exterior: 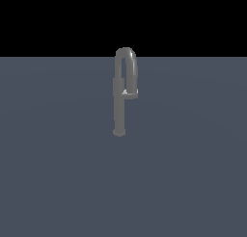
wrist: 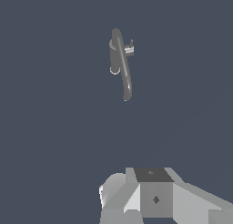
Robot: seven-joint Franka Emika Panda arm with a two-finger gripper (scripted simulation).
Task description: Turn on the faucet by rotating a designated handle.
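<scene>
The faucet is standing upright mid-floor, with the handle jutting toward the exterior view's right, just under the spout's end. The gripper is being held well apart from both; whether its jaws are apart cannot be told. An approach risks striking the spout, since it is crowding the small handle.

One faucet with one handle (a short stub), one pincer on one floor
</scene>
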